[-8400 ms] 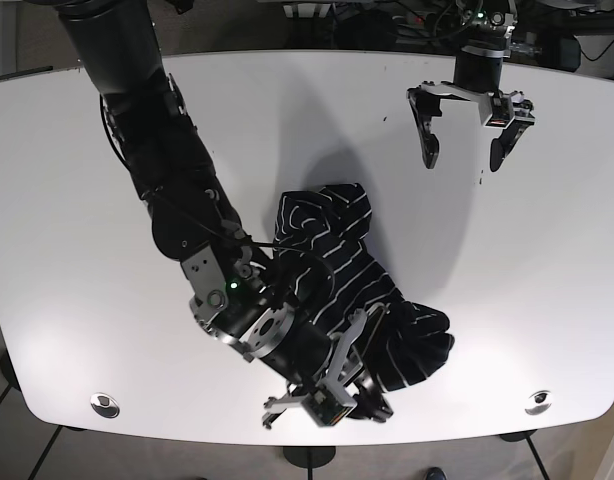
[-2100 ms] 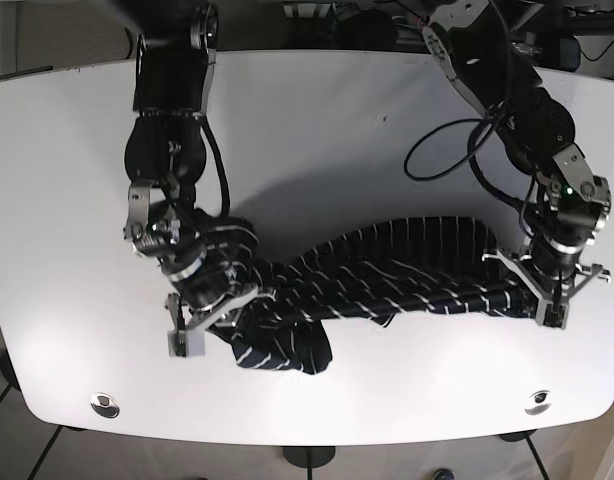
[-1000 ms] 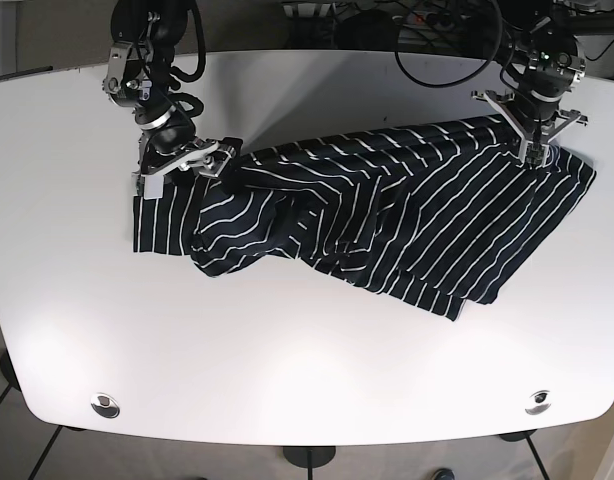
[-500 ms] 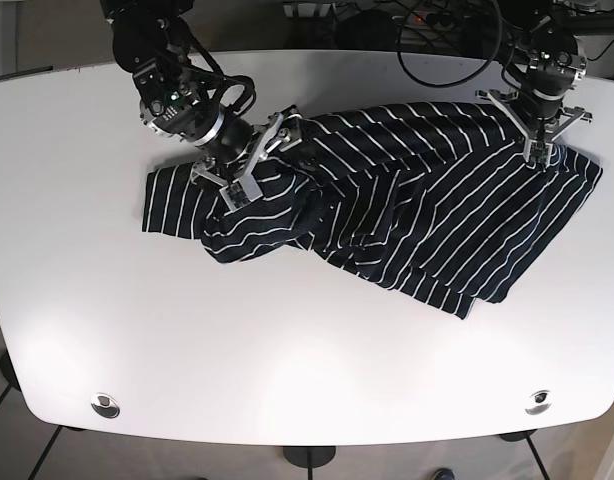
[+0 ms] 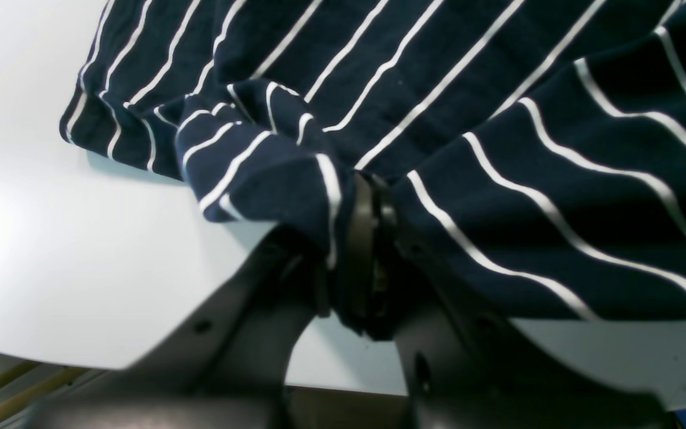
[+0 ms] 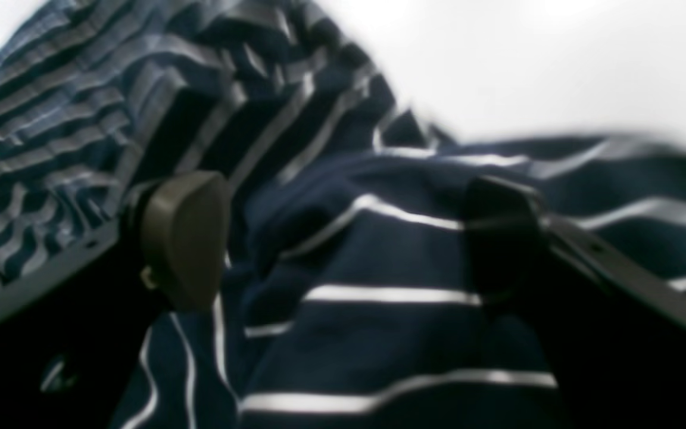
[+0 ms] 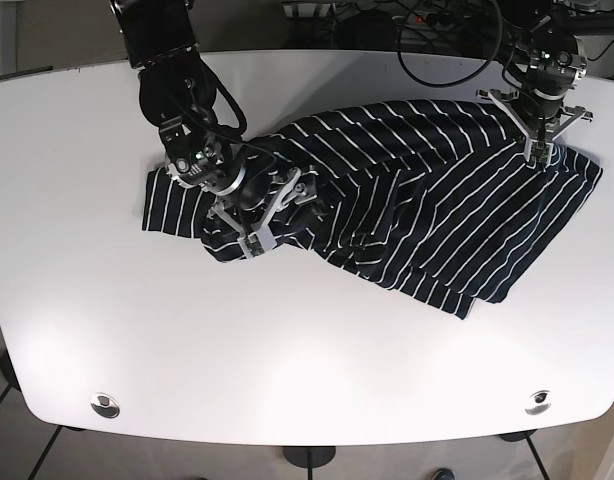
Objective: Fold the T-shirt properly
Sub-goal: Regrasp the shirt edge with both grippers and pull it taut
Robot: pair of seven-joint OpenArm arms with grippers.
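Observation:
The navy T-shirt (image 7: 427, 220) with white stripes lies rumpled across the white table (image 7: 287, 350), from left of the middle to near the right edge. My left gripper (image 7: 540, 150) is shut on a fold at the shirt's far right corner; the left wrist view shows the fingers (image 5: 367, 250) pinched on the cloth (image 5: 498, 89). My right gripper (image 7: 280, 217) is open above the bunched left half of the shirt. In the right wrist view its fingers (image 6: 182, 238) stand wide apart with striped cloth (image 6: 379, 357) between and beneath them.
The table's curved front edge has round fittings near both corners (image 7: 105, 404) (image 7: 536, 402). Cables and equipment (image 7: 427, 20) sit behind the far edge. The shirt's right hem lies close to the table's right edge.
My right arm has moved toward the front and right over the shirt's left half. The left sleeve lies flat on the table. My left gripper has held still on its fold.

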